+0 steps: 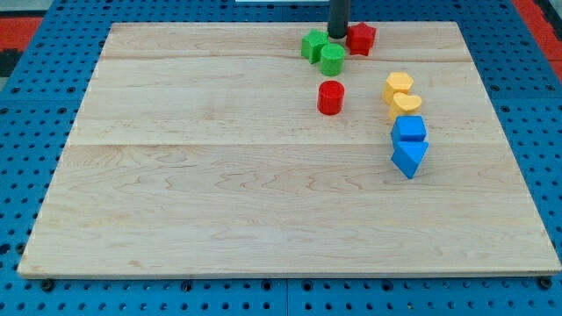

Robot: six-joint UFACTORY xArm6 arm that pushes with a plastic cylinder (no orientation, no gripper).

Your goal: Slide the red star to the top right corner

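The red star (361, 38) lies near the board's top edge, right of centre. My tip (337, 35) rests on the board just left of the red star, touching or nearly touching it. The green star (313, 45) is just left of the tip. The green cylinder (332, 60) sits right below the tip. The rod rises out of the view's top.
A red cylinder (330, 97) stands below the green cylinder. Two yellow blocks (398, 85) (406, 105) sit to the right, with a blue cube (409, 130) and a blue triangle (409, 158) below them. The wooden board (219, 175) lies on a blue pegboard.
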